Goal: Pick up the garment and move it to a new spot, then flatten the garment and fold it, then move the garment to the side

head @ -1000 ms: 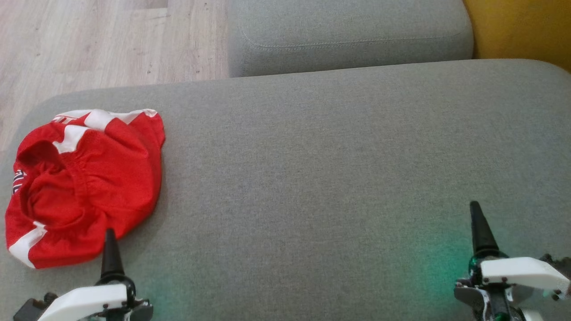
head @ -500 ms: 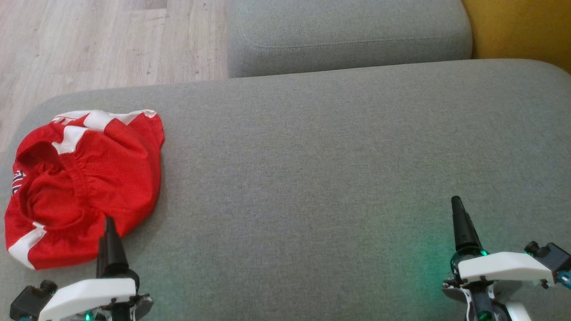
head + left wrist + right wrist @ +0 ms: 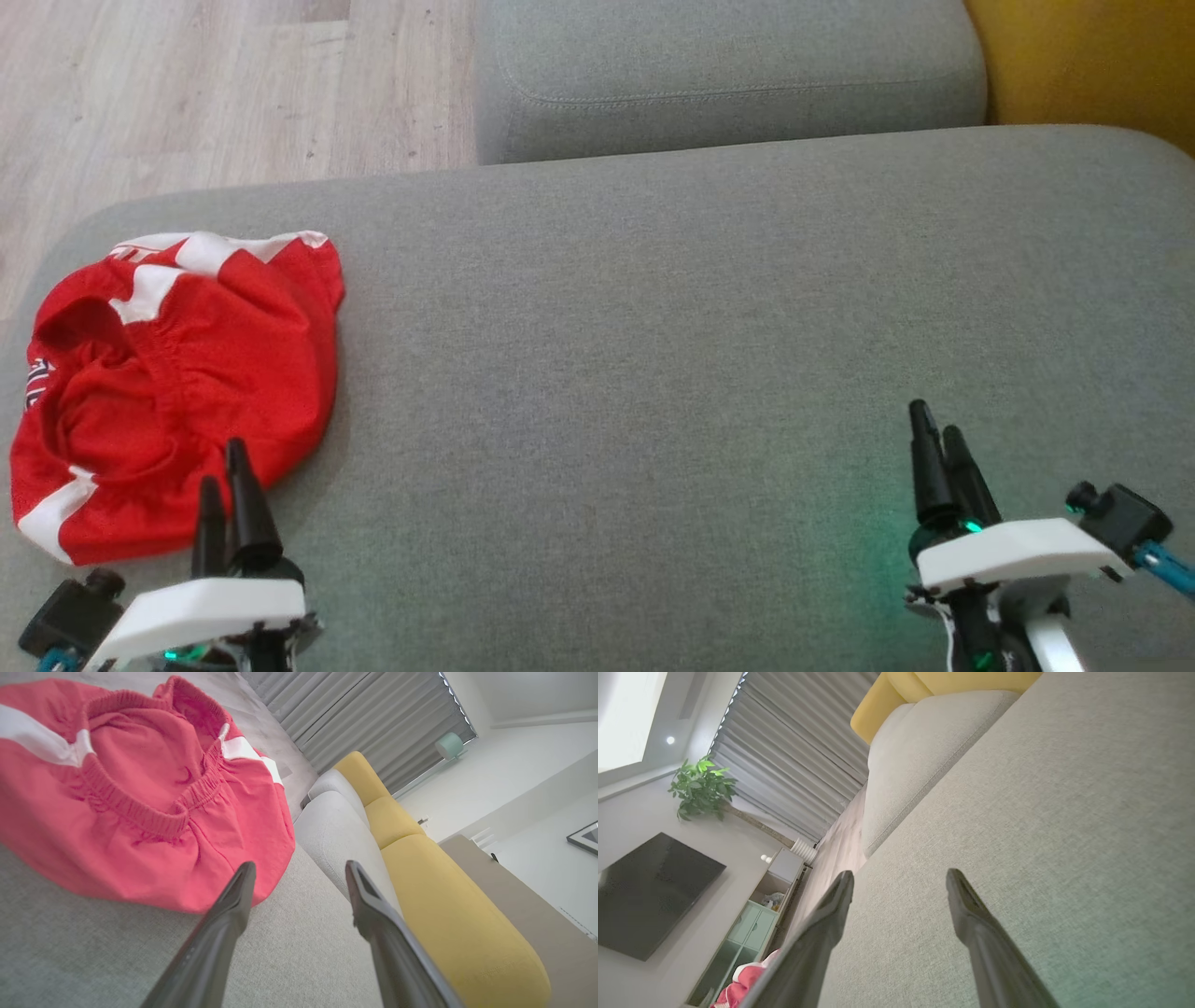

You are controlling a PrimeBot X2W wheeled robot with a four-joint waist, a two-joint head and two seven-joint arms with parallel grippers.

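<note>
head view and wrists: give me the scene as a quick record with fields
garment: red shorts with white stripes, crumpled, elastic waistband showing
place: left end of the grey cushion, near its edge by the wood floor
left gripper: open, at the garment's near edge, nothing between the jaws; contact cannot be told
right gripper: open, over bare cushion at the far right, well apart from the garment
task stage: garment not yet picked up

Living room, grey sofa (image 3: 653, 327), television (image 3: 649, 891), curtains (image 3: 794, 751)
</note>
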